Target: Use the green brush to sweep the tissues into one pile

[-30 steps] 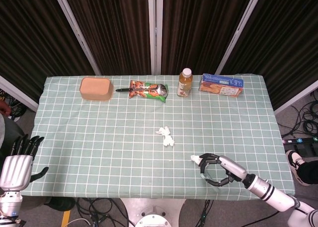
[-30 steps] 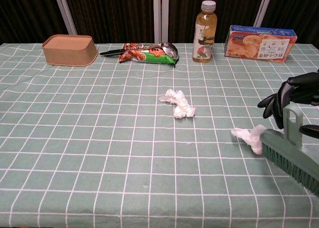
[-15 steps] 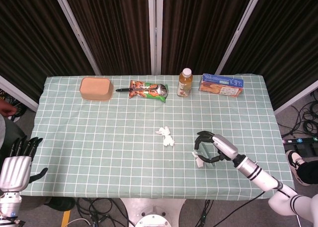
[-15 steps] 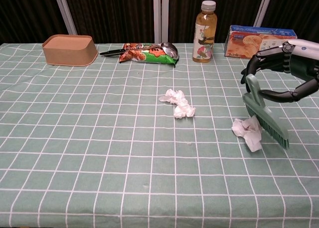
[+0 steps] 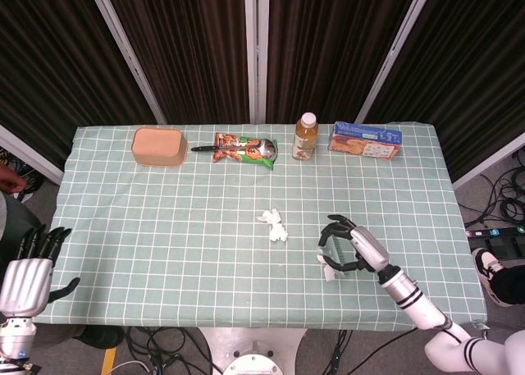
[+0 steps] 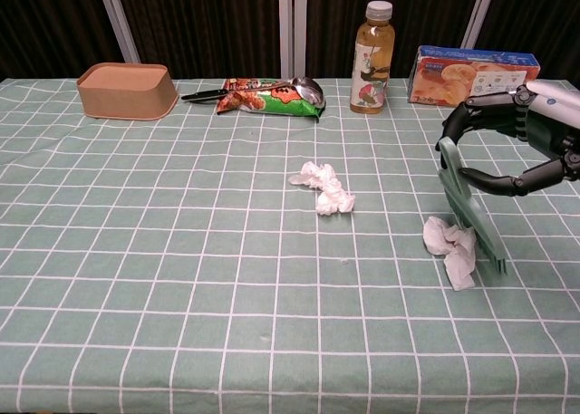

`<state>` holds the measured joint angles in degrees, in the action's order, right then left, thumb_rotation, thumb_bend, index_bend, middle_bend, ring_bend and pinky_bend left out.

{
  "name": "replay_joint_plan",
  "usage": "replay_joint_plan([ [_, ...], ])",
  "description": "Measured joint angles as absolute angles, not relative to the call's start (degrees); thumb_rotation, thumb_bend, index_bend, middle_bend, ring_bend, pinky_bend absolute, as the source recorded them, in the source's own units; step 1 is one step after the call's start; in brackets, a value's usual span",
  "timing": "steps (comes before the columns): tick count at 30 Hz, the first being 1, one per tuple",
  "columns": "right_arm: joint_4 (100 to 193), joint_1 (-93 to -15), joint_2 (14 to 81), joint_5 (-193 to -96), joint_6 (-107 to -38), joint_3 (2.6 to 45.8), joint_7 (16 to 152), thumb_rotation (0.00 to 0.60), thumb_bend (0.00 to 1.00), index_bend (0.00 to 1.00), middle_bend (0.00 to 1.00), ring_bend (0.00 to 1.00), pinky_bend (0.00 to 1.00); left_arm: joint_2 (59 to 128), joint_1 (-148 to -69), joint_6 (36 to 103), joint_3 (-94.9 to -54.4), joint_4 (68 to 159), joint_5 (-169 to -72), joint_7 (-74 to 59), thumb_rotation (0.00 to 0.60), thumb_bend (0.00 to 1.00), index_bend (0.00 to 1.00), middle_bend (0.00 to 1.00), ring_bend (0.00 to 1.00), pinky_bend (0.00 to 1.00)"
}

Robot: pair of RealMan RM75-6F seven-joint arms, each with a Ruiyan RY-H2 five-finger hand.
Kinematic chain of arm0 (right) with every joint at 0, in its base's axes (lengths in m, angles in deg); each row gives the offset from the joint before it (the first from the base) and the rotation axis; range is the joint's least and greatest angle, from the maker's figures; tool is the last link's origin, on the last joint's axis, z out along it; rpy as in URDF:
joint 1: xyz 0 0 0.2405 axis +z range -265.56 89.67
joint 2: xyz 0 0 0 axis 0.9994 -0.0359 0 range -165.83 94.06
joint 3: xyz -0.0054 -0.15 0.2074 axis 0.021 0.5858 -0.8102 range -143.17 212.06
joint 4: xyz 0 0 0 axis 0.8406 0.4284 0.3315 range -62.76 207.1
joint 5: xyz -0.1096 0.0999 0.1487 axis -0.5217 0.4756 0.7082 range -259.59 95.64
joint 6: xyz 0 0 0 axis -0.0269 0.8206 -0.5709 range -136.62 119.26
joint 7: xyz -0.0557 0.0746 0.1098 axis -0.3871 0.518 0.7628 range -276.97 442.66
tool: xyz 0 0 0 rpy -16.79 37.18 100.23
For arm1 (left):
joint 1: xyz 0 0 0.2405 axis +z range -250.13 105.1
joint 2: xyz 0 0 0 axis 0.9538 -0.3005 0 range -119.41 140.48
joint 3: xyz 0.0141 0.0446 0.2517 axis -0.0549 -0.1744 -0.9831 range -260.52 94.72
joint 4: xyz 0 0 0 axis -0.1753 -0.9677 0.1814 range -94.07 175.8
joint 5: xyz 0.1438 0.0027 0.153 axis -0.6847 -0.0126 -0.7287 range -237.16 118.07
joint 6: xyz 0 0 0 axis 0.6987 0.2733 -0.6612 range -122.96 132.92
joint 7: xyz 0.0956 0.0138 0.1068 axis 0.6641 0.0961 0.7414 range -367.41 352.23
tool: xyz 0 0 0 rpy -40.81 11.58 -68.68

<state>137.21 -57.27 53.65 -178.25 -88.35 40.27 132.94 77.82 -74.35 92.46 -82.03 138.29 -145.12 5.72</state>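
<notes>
The right hand [image 6: 521,142] had its dark fingers [image 6: 478,112] curled around the top of the flat green plastic brush [image 6: 468,210], gripping it so the bristle edge sat down on the checked green tablecloth [image 6: 181,251]. That hold looked chosen to put the brush on the far side of the crumpled white tissue [image 6: 451,245], which lay touching the bristles just below the fingers, ready to be pushed toward the second white tissue wad [image 6: 324,187] well apart to the left of the fingers. The brush stood tilted, its long axis running from the fingers down and toward the camera, handle end up. The left hand [image 5: 29,275] hung off the table edge, fingers spread and holding nothing.
</notes>
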Motion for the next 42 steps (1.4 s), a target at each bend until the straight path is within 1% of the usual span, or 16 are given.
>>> replay_joint_plan([
  [5,137.9,-59.3,58.0,-176.4,-88.9,38.7,125.2,0.600,0.47,0.79,0.65,0.30,0.09,77.8,-74.3,92.5,-82.1,137.9,-145.5,4.8,0.600,0.16,0.12,0.12,0.00,0.00],
  [11,137.5,-58.8,64.6,-173.1,-86.7,33.7,118.1,0.600,0.47,0.79,0.65,0.30,0.06,77.9,-74.2,92.6,-82.3,137.5,-145.7,4.2,0.600,0.16,0.12,0.12,0.00,0.00],
  [17,135.3,-55.3,70.0,-169.9,-82.0,28.5,114.5,0.600,0.47,0.79,0.65,0.30,0.06,78.0,-74.1,92.5,-82.3,137.2,-145.6,3.5,0.600,0.16,0.12,0.12,0.00,0.00],
  [21,131.9,-52.5,73.2,-168.2,-79.4,25.4,112.7,0.600,0.47,0.79,0.65,0.30,0.06,78.1,-74.0,92.3,-82.4,137.0,-145.4,3.1,0.600,0.16,0.12,0.12,0.00,0.00],
  [27,127.3,-48.7,76.9,-167.3,-77.8,22.2,112.5,0.600,0.47,0.79,0.65,0.30,0.06,78.2,-73.9,92.2,-82.4,136.9,-145.2,2.9,0.600,0.16,0.12,0.12,0.00,0.00],
  [35,125.5,-45.9,78.7,-167.3,-76.6,20.8,113.8,0.600,0.47,0.79,0.65,0.30,0.06,78.2,-74.2,91.9,-82.1,136.8,-145.1,2.9,0.600,0.16,0.12,0.12,0.00,0.00],
  [38,126.0,-46.0,77.9,-167.6,-77.3,20.8,114.3,0.600,0.47,0.79,0.65,0.30,0.06,78.1,-74.3,91.8,-82.1,136.7,-145.1,2.7,0.600,0.16,0.12,0.12,0.00,0.00],
  [42,127.6,-46.9,74.8,-168.2,-78.4,21.4,114.3,0.600,0.47,0.79,0.65,0.31,0.06,78.2,-74.4,91.9,-82.1,136.5,-145.5,2.5,0.600,0.16,0.12,0.12,0.00,0.00],
])
